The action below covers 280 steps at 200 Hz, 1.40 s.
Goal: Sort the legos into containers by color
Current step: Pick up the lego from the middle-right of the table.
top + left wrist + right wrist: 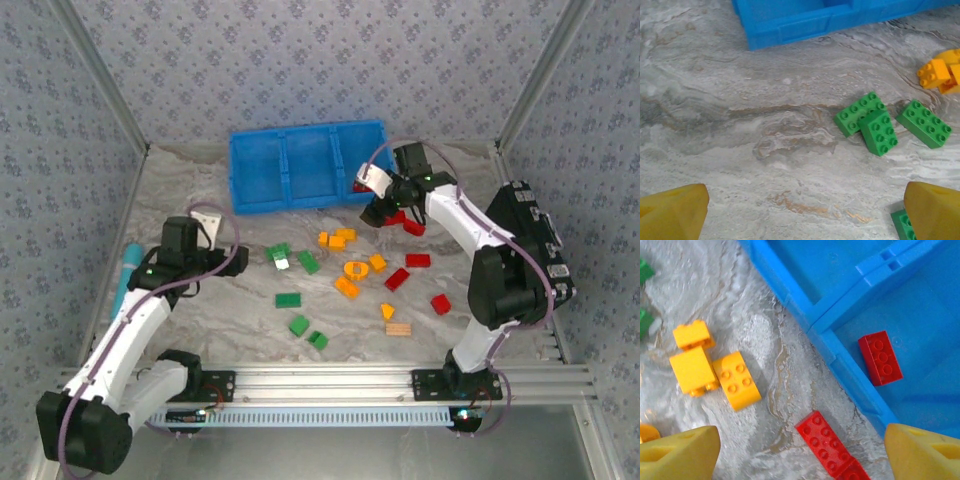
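Note:
The blue three-compartment bin [305,165] stands at the back; one red brick [880,357] lies in its right compartment. My right gripper [385,212] hangs open just in front of that bin's right corner, above a red brick [827,442] lying on the table, and holds nothing. Orange bricks [735,379] lie to its left. My left gripper [235,258] is open over bare table, left of a cluster of green bricks [879,132]. Red [418,260], orange [347,287] and green [299,324] legos and an orange ring [355,269] are scattered mid-table.
A tan striped wooden block [398,328] lies among the front bricks. A teal cylinder [125,275] rests at the left wall. A black case [535,235] stands at the right edge. Patterned walls close in three sides.

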### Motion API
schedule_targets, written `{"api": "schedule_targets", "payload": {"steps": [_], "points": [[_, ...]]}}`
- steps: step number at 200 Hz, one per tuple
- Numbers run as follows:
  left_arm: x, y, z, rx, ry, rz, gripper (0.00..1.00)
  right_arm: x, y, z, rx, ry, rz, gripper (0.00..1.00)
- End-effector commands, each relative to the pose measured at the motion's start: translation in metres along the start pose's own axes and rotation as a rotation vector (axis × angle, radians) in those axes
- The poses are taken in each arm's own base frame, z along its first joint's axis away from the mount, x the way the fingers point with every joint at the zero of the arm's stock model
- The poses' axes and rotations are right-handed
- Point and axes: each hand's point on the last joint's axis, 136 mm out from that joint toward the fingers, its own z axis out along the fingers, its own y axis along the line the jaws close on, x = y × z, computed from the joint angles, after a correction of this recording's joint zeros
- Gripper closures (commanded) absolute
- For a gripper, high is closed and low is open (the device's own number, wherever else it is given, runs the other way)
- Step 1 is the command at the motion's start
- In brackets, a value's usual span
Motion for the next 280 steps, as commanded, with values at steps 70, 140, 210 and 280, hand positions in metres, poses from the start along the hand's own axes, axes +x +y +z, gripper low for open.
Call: {"api": "schedule_targets", "payload": {"steps": [70, 140, 210, 280], "points": [[-0.015, -0.047, -0.027, 0.100, -0.180, 0.285, 0.00, 0.067, -0.011, 0.033, -0.130, 0.225, -0.307, 0.13], [-0.039, -0.042, -0.067, 0.046, -0.270, 0.355, 0.00, 0.076, -0.009, 0.061, -0.214, 0.273, -0.334, 0.13], [-0.098, -0.053, -0.111, 0.028, -0.254, 0.565, 0.00, 0.093, 0.002, 0.075, -0.251, 0.351, -0.343, 0.13], [-0.102, -0.057, -0.110, -0.002, -0.215, 0.654, 0.00, 0.106, 0.009, 0.095, -0.287, 0.384, -0.367, 0.37]]}}
